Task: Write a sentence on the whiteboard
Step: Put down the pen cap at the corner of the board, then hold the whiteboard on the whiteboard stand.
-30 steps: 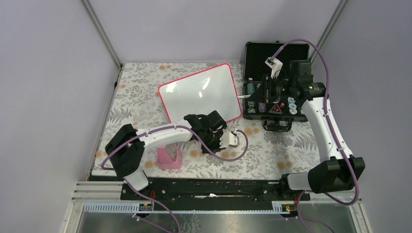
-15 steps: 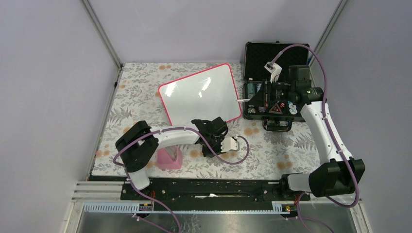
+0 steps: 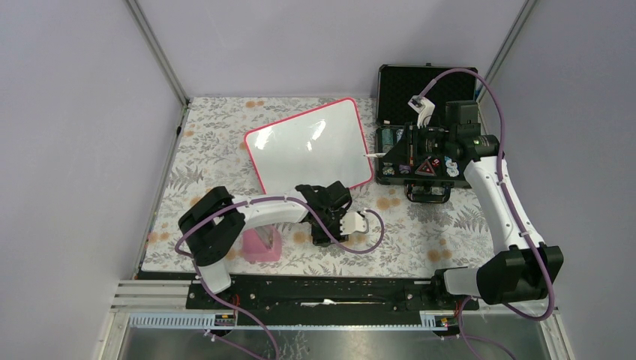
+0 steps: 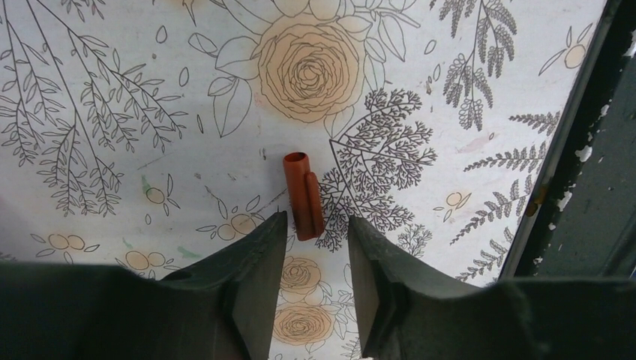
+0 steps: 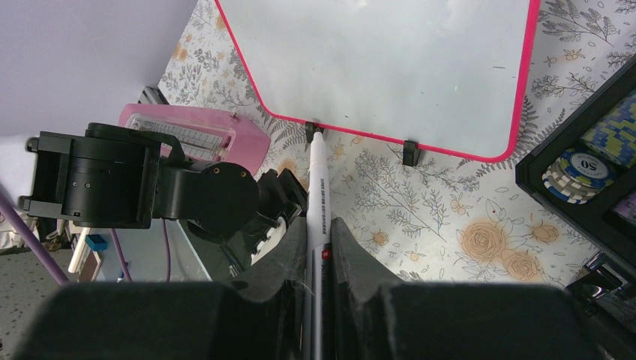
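Since a second ago the left arm has sunk low over the flowered cloth (image 4: 150, 90). The left gripper (image 4: 313, 225) stands part open, gripping nothing, and an orange-red cap (image 4: 302, 196) lies between its tips. A pink box (image 3: 261, 244) sits beside that arm. The right gripper (image 5: 319, 225) is clamped on a white marker (image 5: 318, 180), whose tip is in the air near the right edge of the whiteboard (image 5: 390, 67), which lies flat mid-table. The right arm reaches over the open black case (image 3: 427, 79), which holds chip stacks (image 5: 574, 172).

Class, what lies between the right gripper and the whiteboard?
The white marker held by the right gripper, its tip near the whiteboard; the right wrist view shows this.
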